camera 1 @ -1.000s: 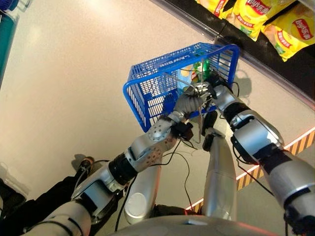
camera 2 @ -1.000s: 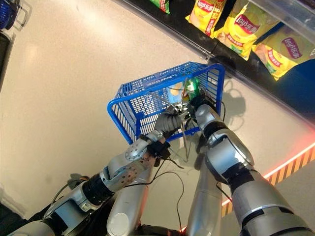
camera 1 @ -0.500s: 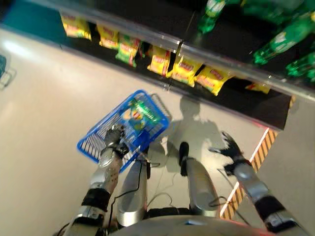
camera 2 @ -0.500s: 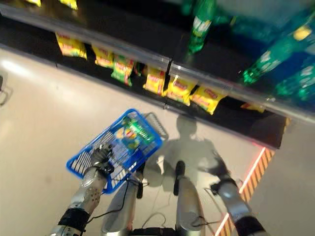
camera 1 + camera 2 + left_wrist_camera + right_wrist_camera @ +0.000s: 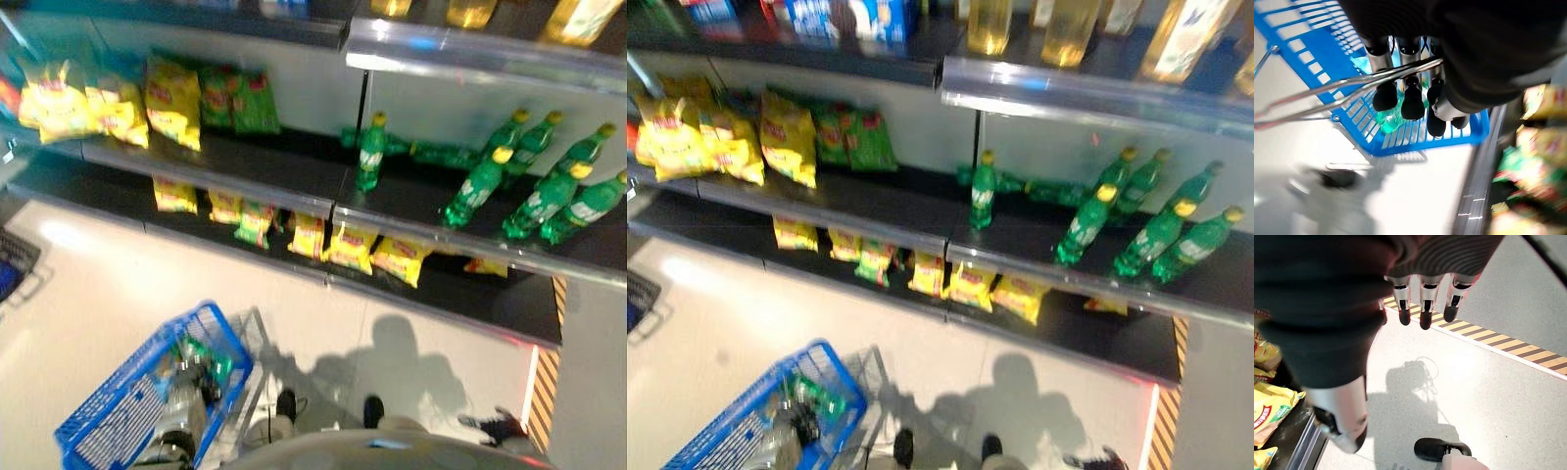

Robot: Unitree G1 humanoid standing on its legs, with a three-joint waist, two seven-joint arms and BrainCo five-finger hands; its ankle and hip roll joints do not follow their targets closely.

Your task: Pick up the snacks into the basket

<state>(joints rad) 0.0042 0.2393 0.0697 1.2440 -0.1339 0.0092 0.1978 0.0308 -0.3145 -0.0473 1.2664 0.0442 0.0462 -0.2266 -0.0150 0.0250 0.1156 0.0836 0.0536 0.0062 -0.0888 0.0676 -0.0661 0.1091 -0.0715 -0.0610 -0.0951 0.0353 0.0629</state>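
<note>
Left wrist view: a thin metal wire handle (image 5: 1352, 85) of the blue plastic lattice basket (image 5: 1327, 54) is gripped by the curled left hand (image 5: 1410, 93). A green bottle and a snack packet (image 5: 201, 362) lie inside the basket. The right hand (image 5: 1422, 303) is held beside it, fingers straight and spread.

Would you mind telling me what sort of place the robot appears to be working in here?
Most likely a shop aisle or a mock-up of one: shelves stocked with yellow snack bags and green bottles, and a blue shopping basket carried over the floor.
</note>
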